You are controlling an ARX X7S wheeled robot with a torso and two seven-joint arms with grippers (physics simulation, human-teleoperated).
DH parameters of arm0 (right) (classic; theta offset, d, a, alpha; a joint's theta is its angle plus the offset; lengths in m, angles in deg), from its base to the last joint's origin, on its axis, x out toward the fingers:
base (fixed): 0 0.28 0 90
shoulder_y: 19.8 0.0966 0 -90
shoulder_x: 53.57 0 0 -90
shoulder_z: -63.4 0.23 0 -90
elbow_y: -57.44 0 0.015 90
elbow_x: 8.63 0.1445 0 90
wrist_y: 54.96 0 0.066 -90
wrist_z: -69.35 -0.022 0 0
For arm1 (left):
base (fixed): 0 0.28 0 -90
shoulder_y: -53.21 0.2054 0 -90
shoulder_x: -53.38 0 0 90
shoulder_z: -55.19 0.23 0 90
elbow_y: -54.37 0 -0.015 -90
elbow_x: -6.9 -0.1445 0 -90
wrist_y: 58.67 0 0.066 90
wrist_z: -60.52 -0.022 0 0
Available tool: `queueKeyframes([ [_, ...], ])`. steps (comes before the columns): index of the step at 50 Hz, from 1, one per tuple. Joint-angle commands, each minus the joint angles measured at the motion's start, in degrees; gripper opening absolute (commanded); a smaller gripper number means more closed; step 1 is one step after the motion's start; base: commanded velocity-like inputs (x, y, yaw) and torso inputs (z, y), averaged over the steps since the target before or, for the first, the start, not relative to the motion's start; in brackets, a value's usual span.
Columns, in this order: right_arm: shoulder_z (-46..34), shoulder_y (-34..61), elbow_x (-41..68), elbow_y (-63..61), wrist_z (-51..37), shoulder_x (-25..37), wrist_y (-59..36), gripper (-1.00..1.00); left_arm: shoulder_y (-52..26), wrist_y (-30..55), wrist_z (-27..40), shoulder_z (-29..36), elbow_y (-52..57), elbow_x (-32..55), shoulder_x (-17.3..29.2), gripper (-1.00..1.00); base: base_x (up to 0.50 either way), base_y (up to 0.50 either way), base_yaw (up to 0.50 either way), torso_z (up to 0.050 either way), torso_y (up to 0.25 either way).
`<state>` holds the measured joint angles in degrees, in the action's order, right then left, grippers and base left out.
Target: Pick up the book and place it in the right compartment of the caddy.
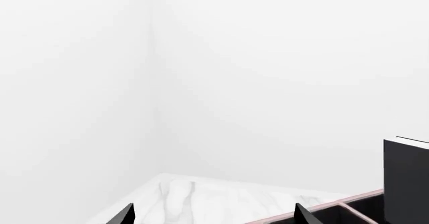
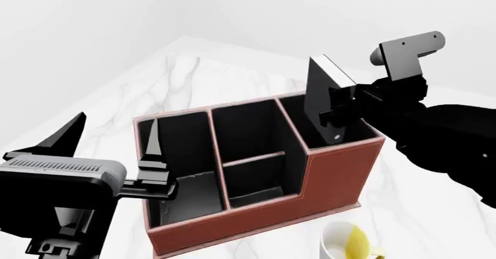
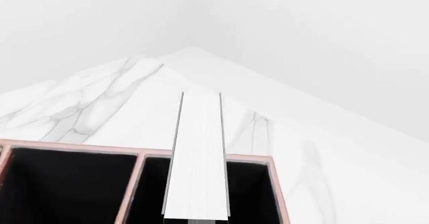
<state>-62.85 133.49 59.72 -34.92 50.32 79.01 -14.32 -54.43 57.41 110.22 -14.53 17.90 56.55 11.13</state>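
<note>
A robot's head camera looks down on a white marble-patterned desk (image 2: 194, 67) carrying a reddish-brown leather-look caddy (image 2: 256, 209) with black lining, pale rim trim and three sections of stepped height. The right tool (image 2: 335, 112), a black two-fingered clamp on a black arm reaching in from about three o'clock, pinches a small thick hardcover book (image 2: 319, 93) with plain black covers and white page edges. The book is off the desk, tilted, with its lower end dipping past the rim of the right compartment (image 2: 306, 122), the squarish, deep, undivided bin with the tallest walls, at roughly two o'clock from the caddy's centre. The right wrist camera confirms this: the book's white page edges (image 3: 198, 153) stand directly in line with that bin's dark opening (image 3: 251, 194). How deep the book sits, and whether it touches the floor or walls of the bin, cannot be told. The left tool (image 2: 116, 146) hangs near eight o'clock, by the long bin at the caddy's left end, its pointed fingers spread apart and holding nothing; its wrist camera shows only the two fingertips (image 1: 124, 215), a strip of the caddy's rim and the upright book (image 1: 405, 179) at the far end. A white mug with a yellow interior (image 2: 349, 241) stands on the desk near five o'clock, in front of the caddy. By this view the pick-up is done and the book is lined up and partly entered; what appears left is to lower it fully, release it and withdraw the arm
</note>
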Motion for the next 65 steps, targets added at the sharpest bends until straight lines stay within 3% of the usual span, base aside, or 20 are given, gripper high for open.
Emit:
queueKeyframes([
  [1,0.9,0.1,-2.7,-0.2,0.5,-0.4,0.5,-1.0,0.0,-0.2,0.1,0.1,0.1,-0.1,0.1,1.0,0.0,0.0,0.0,0.0,0.0],
  [65,-1.6,-3.7,-6.5,4.5,3.2,-3.2,4.9,-1.0,-0.4,-0.8,0.5,0.6,-0.2,0.3,0.7,1.0,0.0,0.0,0.0,0.0,0.001],
])
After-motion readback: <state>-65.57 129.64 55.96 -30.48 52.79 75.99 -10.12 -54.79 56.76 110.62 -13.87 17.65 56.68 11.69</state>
